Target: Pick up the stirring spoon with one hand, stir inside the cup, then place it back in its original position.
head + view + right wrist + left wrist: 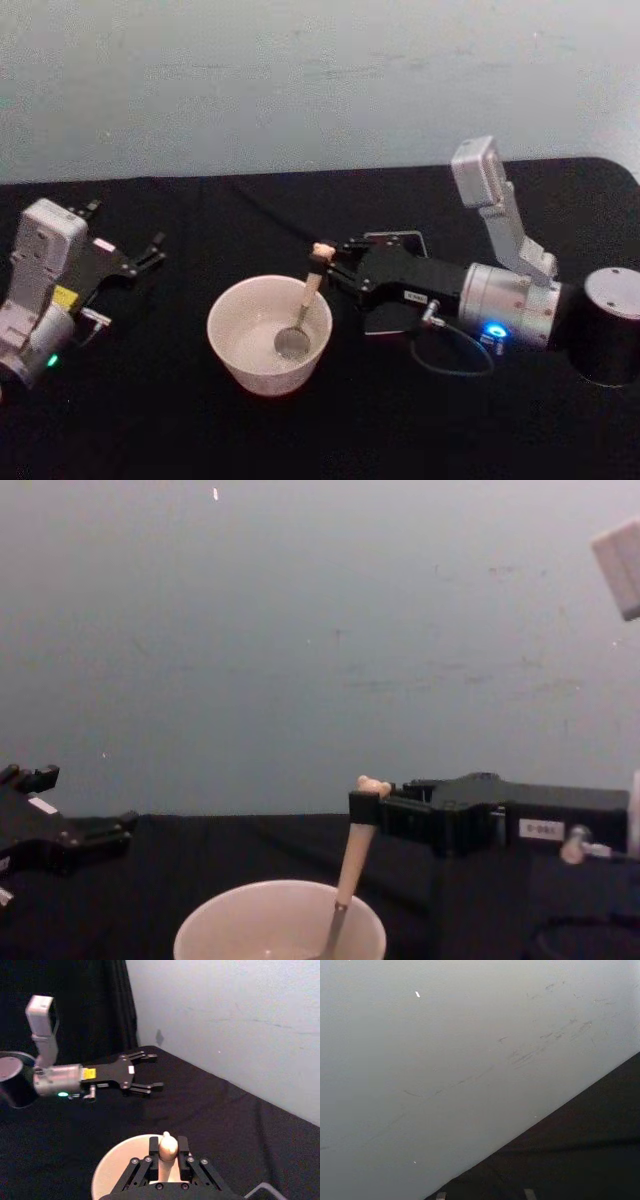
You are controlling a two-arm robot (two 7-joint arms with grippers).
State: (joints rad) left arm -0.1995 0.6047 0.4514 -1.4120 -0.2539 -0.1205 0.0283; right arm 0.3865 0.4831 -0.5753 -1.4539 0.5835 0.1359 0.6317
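The stirring spoon (pixel 308 300) stands tilted in the cup (pixel 222 352), its metal bowl down on the pale floor of the cup and its bear-head top leaning out over the rim on the robot's right. That lean makes sense to me: the stick is held high, near its head, so the lower end can sweep round inside without the arm crowding the cup. From the chest view the stick (pixel 352 860) runs down from the grip and past the rim (pixel 280 888), which I take to mean the stirring is under way and the putting back not yet started.

The right pincer (pixel 325 262) comes in low and level from the robot's right, pressed together on the stick just under the bear head. Its own wrist view shows the head (pixel 168 1146) poking up between the two black fingers (pixel 153 1146), which touch nothing else. Beneath that arm lies a dark flat tray (pixel 405 238), likely the spoon's home.

The left pincer (pixel 128 225) rests well apart on the left of the black desk (pixel 150 420), fingers spread and holding nothing.
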